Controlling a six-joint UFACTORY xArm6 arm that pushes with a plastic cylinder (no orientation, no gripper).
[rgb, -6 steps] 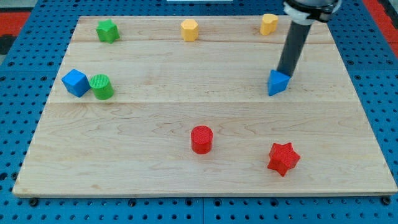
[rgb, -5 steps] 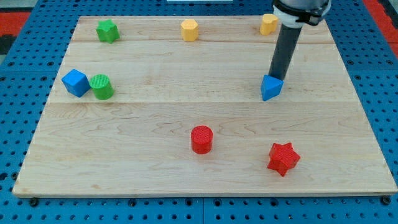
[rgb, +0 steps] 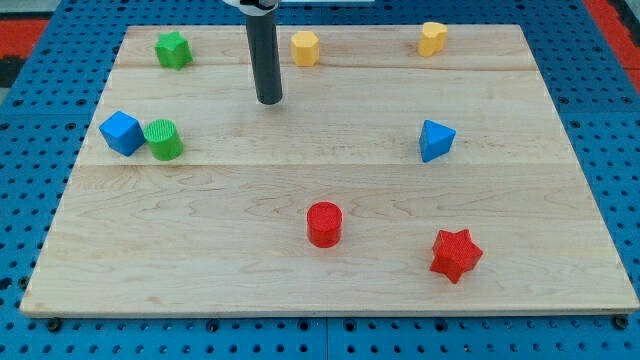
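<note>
My tip (rgb: 268, 101) rests on bare wood in the upper middle of the board, touching no block. The nearest block is the yellow hexagon (rgb: 305, 47), up and to the right of it. A green star (rgb: 173, 48) lies toward the top left. Further left and lower, a green cylinder (rgb: 163, 139) sits against a blue cube (rgb: 121, 132). The blue triangle (rgb: 435, 140) stands alone at the right, far from the tip.
A second yellow block (rgb: 432, 38) sits at the top right. A red cylinder (rgb: 324, 223) and a red star (rgb: 455, 254) lie in the lower part. The wooden board (rgb: 560, 180) rests on a blue pegboard surface.
The tip has left the blue triangle and swept far to the left across the board. The triangle had been nudged slightly left and down before that and now sits still.
</note>
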